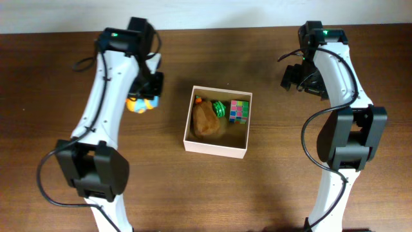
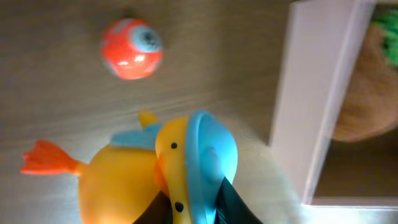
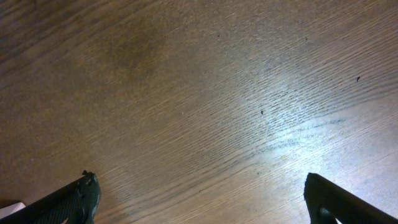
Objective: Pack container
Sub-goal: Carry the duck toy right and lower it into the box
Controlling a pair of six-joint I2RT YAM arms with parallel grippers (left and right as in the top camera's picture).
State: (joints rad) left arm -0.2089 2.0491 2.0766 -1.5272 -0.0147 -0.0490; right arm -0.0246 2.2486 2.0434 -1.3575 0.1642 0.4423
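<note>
The container (image 1: 214,149) is a square white-walled box with a tan inside at the table's middle. It holds a brown plush toy (image 1: 206,120), a green toy (image 1: 220,108) and a colourful cube (image 1: 239,111). My left gripper (image 1: 144,98) is shut on a yellow duck toy with a blue part (image 2: 186,165), just left of the container's white wall (image 2: 314,106). In the left wrist view the dark fingers (image 2: 198,208) clamp the duck from both sides. My right gripper (image 1: 301,77) is open and empty over bare wood to the container's right, its fingertips (image 3: 205,205) wide apart.
A small orange ball with a grey-blue spot (image 2: 132,48) lies on the wooden table beyond the duck, left of the container. The plush toy shows over the container wall in the left wrist view (image 2: 367,93).
</note>
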